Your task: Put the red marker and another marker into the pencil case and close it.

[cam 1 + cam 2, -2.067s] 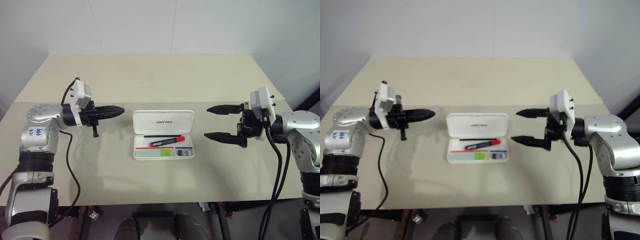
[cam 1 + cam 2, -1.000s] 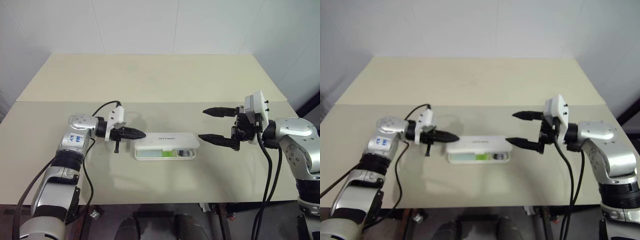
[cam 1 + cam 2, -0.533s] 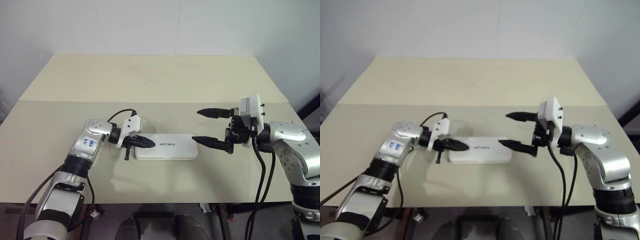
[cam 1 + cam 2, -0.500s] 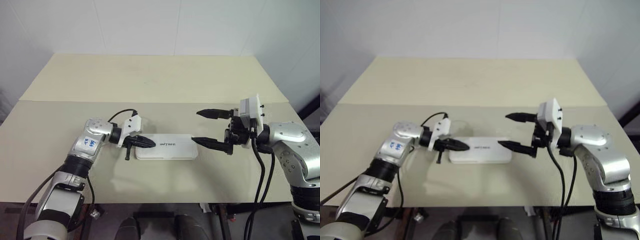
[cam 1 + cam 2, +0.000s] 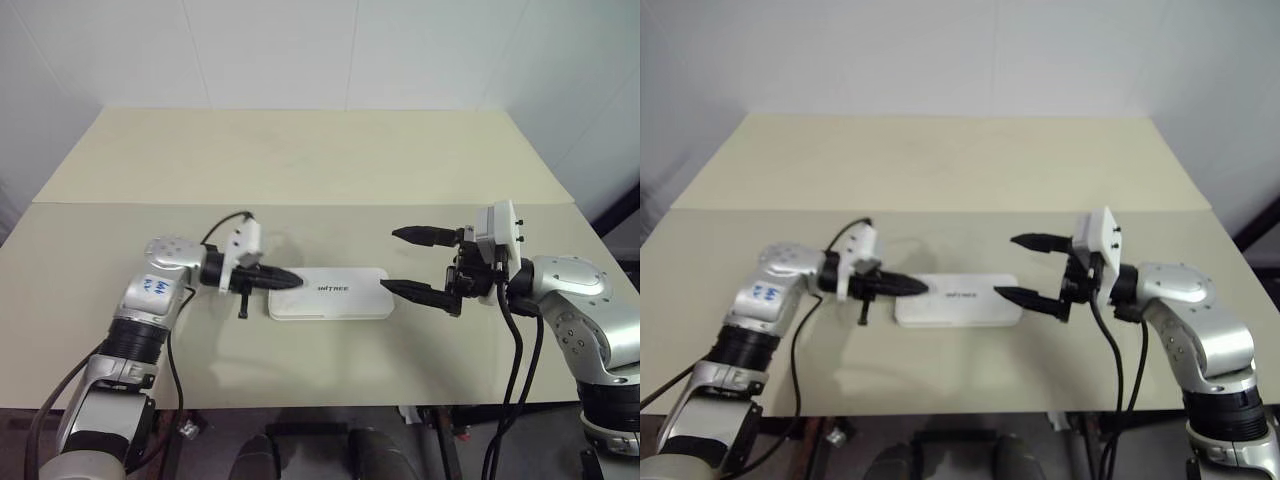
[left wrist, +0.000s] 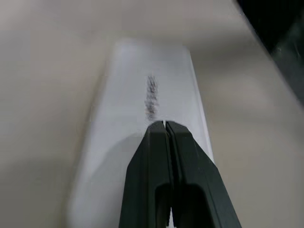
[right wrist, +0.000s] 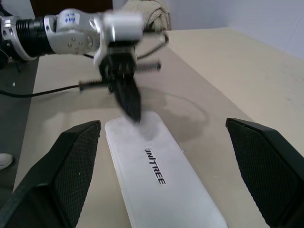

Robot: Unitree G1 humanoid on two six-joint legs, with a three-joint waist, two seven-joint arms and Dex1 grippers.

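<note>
Between the two arms, the pencil case [image 5: 329,293] lies shut, lengthwise, left gripper [image 5: 296,282] jaws closed empty over its end, right gripper [image 5: 409,262] jaws wide, empty.

A bare test or lab space is suggested: a plain beige table [image 5: 300,160] set against blank white walls [image 5: 300,50], with loose cables [image 5: 520,350] seen at the arms.
</note>
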